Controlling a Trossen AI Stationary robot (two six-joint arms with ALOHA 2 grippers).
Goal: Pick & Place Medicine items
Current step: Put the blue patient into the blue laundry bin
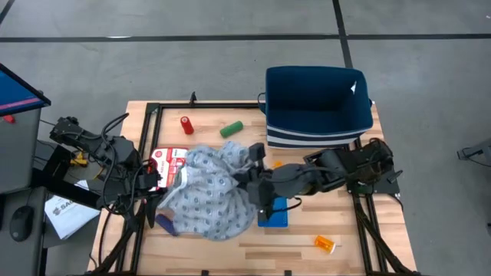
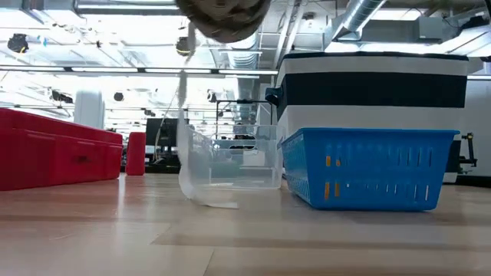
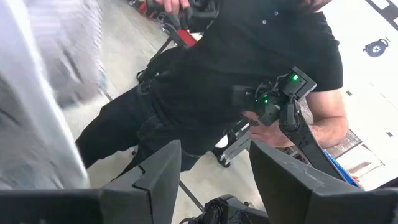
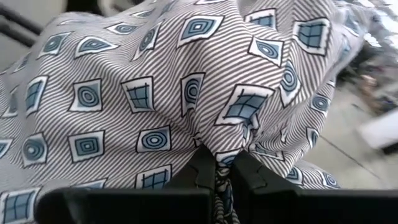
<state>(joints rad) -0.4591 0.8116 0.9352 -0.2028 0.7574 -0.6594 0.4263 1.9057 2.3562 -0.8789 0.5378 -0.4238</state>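
In the high view a red tube [image 1: 186, 125] and a green tube [image 1: 231, 129] lie on the far part of the table. An orange pill bottle [image 1: 324, 244] lies near the near edge. The grey-white patterned cloth [image 1: 209, 195] is held up above mid-table, partly over the red-and-white first-aid case [image 1: 166, 159]. A dark-blue thing [image 1: 165, 222] pokes out at its near left edge. My right gripper [image 4: 216, 163] is shut on the cloth. My left gripper [image 3: 214, 152] is open at the cloth's left edge [image 1: 156, 188], pointing about level toward a person. My right gripper pinches a raised fold of the patterned cloth [image 4: 217, 146] between its two fingertips, near the cloth's right side [image 1: 253, 162]. It comes in from the table's right. The cloth bulges up in front of the fingers, and its rest hangs above the table.
A dark-blue bin with white stripes [image 1: 318, 107] stands at the far right corner. A blue basket [image 1: 275, 212] sits under my right arm, also in the low view [image 2: 368, 169], beside a clear container [image 2: 230, 161]. A person in black [image 3: 249, 56] stands in the left wrist view.
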